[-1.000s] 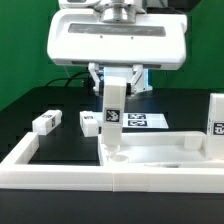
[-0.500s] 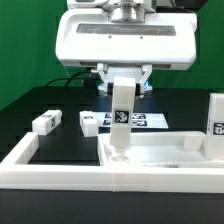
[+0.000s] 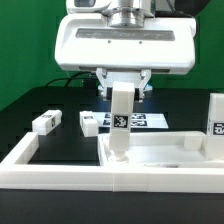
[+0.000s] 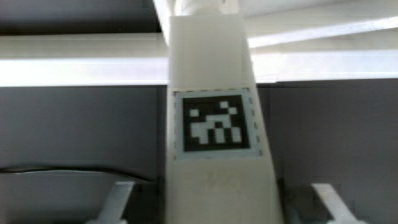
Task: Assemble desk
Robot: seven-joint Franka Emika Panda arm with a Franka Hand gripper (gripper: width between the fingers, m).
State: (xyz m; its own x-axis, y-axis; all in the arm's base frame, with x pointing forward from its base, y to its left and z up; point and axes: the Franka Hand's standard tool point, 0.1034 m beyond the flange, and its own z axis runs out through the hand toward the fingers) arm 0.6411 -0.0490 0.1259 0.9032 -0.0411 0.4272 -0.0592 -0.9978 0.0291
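Observation:
My gripper is shut on a white desk leg, held upright with its tag facing the camera. The leg's lower end rests on the near corner of the white tabletop panel, on the exterior view's left. In the wrist view the leg fills the middle, and the gripper shows a finger at each side. A second leg stands upright on the panel at the exterior view's right. Two loose legs lie on the black table.
The marker board lies flat behind the held leg. A long white rim frames the black surface along the front and the exterior view's left. A green backdrop stands behind the table.
The gripper and the held leg have shifted toward the exterior view's right, with the leg's lower end staying at the panel's corner. The jaws have not changed.

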